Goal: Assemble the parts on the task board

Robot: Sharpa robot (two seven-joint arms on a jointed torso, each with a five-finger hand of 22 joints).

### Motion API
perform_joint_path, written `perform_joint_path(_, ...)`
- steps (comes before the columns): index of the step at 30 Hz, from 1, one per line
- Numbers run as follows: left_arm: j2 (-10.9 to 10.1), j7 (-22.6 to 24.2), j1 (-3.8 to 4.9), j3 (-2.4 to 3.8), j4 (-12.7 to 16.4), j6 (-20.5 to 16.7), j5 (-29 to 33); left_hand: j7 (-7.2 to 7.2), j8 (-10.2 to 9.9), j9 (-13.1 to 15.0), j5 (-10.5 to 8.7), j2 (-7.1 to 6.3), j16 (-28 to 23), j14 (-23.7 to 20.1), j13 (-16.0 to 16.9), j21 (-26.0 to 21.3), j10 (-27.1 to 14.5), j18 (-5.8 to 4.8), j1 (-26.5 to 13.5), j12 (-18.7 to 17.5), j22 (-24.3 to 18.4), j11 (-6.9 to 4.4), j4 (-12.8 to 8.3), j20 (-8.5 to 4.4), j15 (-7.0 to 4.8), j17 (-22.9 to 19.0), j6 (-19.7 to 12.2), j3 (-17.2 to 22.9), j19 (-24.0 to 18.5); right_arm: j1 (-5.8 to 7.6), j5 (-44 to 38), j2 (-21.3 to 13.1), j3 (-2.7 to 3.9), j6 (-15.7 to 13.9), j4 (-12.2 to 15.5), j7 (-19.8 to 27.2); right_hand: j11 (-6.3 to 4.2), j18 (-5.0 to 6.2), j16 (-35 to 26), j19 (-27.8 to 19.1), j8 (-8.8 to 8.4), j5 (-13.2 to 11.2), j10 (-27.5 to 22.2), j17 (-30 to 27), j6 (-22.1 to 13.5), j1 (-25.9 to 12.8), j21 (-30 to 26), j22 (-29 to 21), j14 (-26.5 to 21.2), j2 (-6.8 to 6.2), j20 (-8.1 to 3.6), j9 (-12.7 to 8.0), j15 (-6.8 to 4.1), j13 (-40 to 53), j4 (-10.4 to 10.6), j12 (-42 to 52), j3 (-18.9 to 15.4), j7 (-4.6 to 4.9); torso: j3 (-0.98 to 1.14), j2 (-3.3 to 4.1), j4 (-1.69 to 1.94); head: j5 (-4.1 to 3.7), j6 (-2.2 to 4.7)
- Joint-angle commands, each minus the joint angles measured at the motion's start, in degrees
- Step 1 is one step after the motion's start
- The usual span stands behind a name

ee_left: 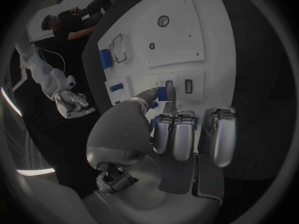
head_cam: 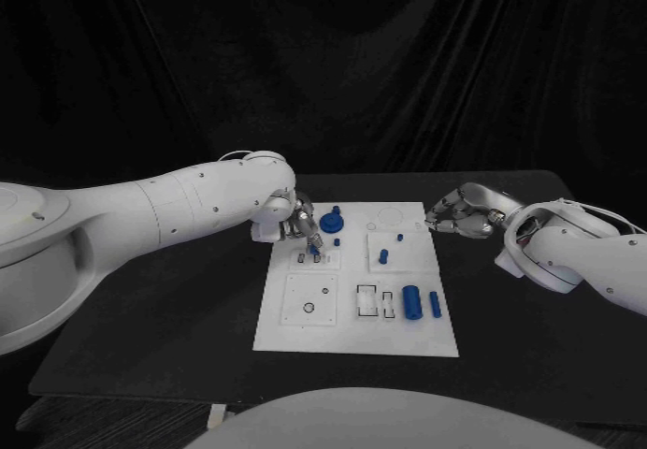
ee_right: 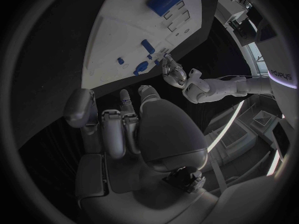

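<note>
Left hand (head_cam: pixel 299 223) pinches a small blue plastic peg (ee_left: pixel 167 92) at its fingertips, directly over twin rectangular slots (ee_left: pixel 179 85) on the white plate task board (head_cam: pixel 357 323); insertion step underway, judged; next: align, press down; right hand (head_cam: pixel 466 215) curled, holding nothing, beside board on black counter (head_cam: pixel 512 360).

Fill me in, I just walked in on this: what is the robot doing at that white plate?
It is assembling small blue parts on the task board. The left hand pinches a small blue piece just over the slots at the board's left side. The right hand hovers off the board's far right corner, fingers curled, holding nothing. A blue cylinder and a slimmer blue pin lie on the board's right side.
</note>
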Motion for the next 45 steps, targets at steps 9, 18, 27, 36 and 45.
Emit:
perform_joint_path(9,0.32,0.04,-0.7,0.06,-0.2,-0.09,0.6,-0.3,0.11,-0.03,-0.21,0.06,0.15,6.06,15.1,-0.44,5.96,1.05,-0.35,-0.03,13.18,0.27,0.03,-0.04,0.0,15.1,0.16,0.24,2.77,-0.11,-0.27,-0.1,0.05,0.22,0.24,-0.84,0.17,1.03,-0.25,-0.32,-0.25,0.35,5.16,10.76,-0.02,0.67,-0.36,6.99,4.8,-0.09,0.02,-0.09,0.05,13.8,0.03,-0.39,0.38,0.39,0.0,-0.06,0.0,-0.01,0.01)
perform_joint_path(18,0.43,0.04,-0.93,0.06,-0.44,0.0,0.6,-0.32,0.1,-0.05,-0.21,0.06,0.15,6.06,15.1,-0.44,5.96,1.05,-0.3,-0.03,13.18,0.26,-0.02,-0.03,0.0,15.1,0.15,0.29,2.77,-0.11,-0.27,-0.04,0.05,0.23,0.28,-0.83,0.17,1.03,-0.25,-0.32,-0.25,0.35,5.16,10.76,-0.02,0.67,-0.36,6.99,4.8,-0.09,0.02,-0.09,0.05,13.8,0.03,-0.39,0.38,0.39,-0.02,-0.05,0.02,0.01,0.01)
perform_joint_path(27,0.42,0.09,-1.36,0.06,-0.5,-0.36,-0.27,-0.32,0.06,-0.08,-0.31,0.04,0.15,6.06,15.1,-0.55,5.96,1.08,-0.27,-0.03,13.14,0.26,-0.1,-0.02,0.01,15.1,0.1,0.35,2.7,-0.11,-0.27,-0.08,0.05,0.3,0.34,-0.8,0.17,1.03,-0.25,-0.32,-0.25,0.35,5.16,10.76,-0.02,0.67,-0.36,6.99,4.8,-0.09,0.02,-0.09,0.05,13.8,0.03,-0.39,0.38,0.39,0.0,-0.03,0.01,0.0,0.01)
perform_joint_path(36,0.51,0.11,-1.89,0.06,-0.68,-0.26,-1.56,-0.31,0.05,-0.09,-0.42,0.01,0.15,6.06,15.1,-0.6,5.96,1.09,-0.27,-0.03,13.13,0.27,-0.13,-0.02,0.01,15.1,0.1,0.37,2.67,-0.11,-0.27,-0.01,0.05,0.44,0.32,-0.8,0.17,1.03,-0.25,-0.32,-0.25,0.35,5.16,10.76,-0.02,0.67,-0.36,6.99,4.8,-0.09,0.02,-0.09,0.05,13.8,0.03,-0.39,0.38,0.39,-0.01,-0.08,0.03,0.03,0.01)
perform_joint_path(45,0.72,0.15,-2.18,0.06,-1.21,-0.47,-1.72,-0.29,0.05,-0.1,-0.51,-0.02,0.15,6.06,15.1,-0.68,5.96,1.11,-0.29,-0.03,13.1,0.27,-0.15,-0.01,0.01,15.1,0.11,0.39,2.63,-0.11,-0.27,0.0,0.05,0.49,0.32,-0.85,0.2,1.05,-0.31,-0.37,-0.27,0.43,5.13,10.68,0.0,0.81,-0.51,6.96,4.77,-0.17,0.03,-0.12,0.06,13.76,0.02,-0.42,0.58,0.43,0.01,-0.04,0.01,0.1,0.01)
